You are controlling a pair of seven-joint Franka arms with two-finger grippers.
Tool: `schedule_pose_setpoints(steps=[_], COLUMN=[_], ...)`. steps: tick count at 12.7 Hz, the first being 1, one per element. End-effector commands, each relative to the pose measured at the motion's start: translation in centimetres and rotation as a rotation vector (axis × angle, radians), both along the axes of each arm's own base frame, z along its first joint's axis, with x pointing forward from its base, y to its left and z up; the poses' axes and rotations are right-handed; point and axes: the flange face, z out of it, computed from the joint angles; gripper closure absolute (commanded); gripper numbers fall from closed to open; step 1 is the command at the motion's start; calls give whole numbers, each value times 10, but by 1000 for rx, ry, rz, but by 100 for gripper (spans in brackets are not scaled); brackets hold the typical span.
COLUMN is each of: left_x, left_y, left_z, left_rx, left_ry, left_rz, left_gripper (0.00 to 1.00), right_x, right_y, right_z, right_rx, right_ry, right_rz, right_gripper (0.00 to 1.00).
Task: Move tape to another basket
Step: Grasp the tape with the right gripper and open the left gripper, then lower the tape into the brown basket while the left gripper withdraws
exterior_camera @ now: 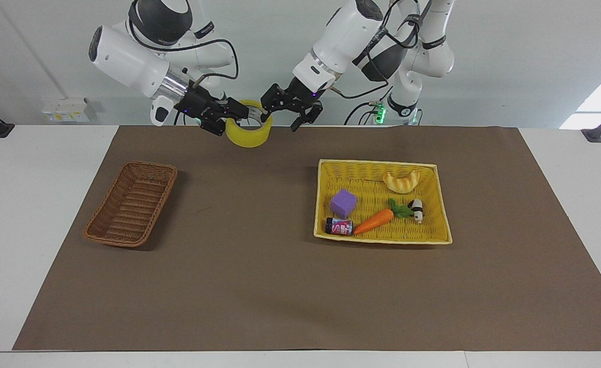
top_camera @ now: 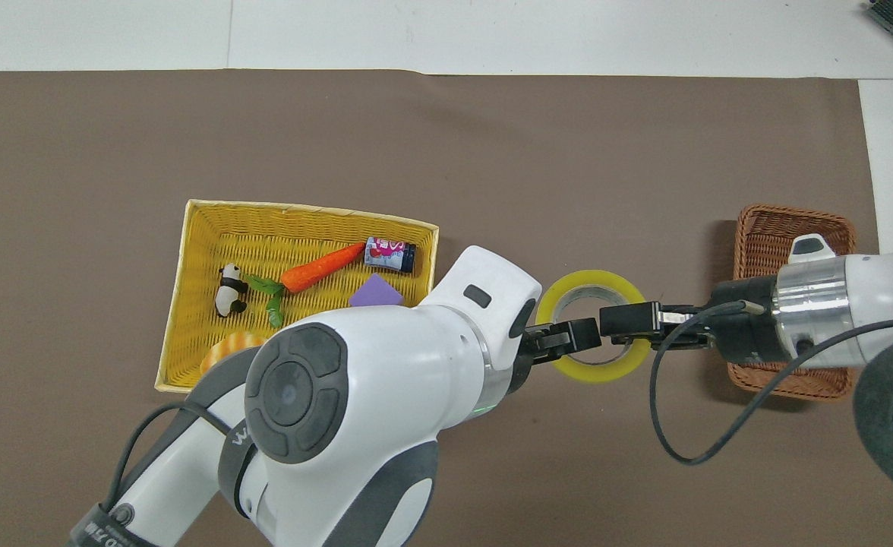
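Observation:
The yellowish tape roll point(exterior_camera: 249, 135) hangs in the air over the mat's edge nearest the robots, between the two baskets, its hole facing up; it also shows in the overhead view point(top_camera: 591, 371). My right gripper point(exterior_camera: 236, 116) is shut on the roll's rim, also in the overhead view point(top_camera: 623, 323). My left gripper point(exterior_camera: 282, 113) is open beside the roll, its jaws spread and off the rim; from above it point(top_camera: 568, 336) overlaps the roll's edge. The brown wicker basket point(exterior_camera: 132, 204) lies empty toward the right arm's end, partly covered by the right arm in the overhead view point(top_camera: 765, 243).
A yellow woven tray point(exterior_camera: 382, 163) toward the left arm's end holds a purple cube point(exterior_camera: 343, 203), a carrot point(exterior_camera: 374, 221), a small can point(exterior_camera: 339, 226), a bread toy point(exterior_camera: 401, 181) and a panda figure point(exterior_camera: 417, 209). A brown mat covers the table.

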Motion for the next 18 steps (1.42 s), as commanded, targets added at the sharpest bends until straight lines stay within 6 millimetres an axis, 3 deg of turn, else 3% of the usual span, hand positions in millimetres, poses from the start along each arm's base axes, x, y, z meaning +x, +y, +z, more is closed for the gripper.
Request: schedule_pose_setpoints(steps=[1, 2, 4, 10, 11, 14, 18], left_x=[28, 37, 40, 37, 38, 50, 74], left_y=[60, 71, 74, 74, 77, 98, 152], left_z=[10, 11, 12, 15, 14, 7, -12], left_rx=[-19, -55, -86, -249, -241, -185, 117], left_ry=[88, 119, 138, 172, 176, 191, 88], left_rz=[94, 132, 158, 265, 260, 250, 203], left_gripper=[0, 0, 0, 0, 0, 0, 0], right_x=[0, 0, 6, 8, 7, 0, 21], right_y=[-49, -63, -98, -106, -112, -156, -235], right_z=[10, 11, 15, 16, 16, 5, -74], right_rx=[12, 15, 16, 2, -20, -134, -152], right_ry=[-19, -25, -26, -21, -19, -62, -116], right_rz=[-29, -41, -56, -52, -53, -7, 54], right_gripper=[100, 100, 100, 100, 100, 100, 100])
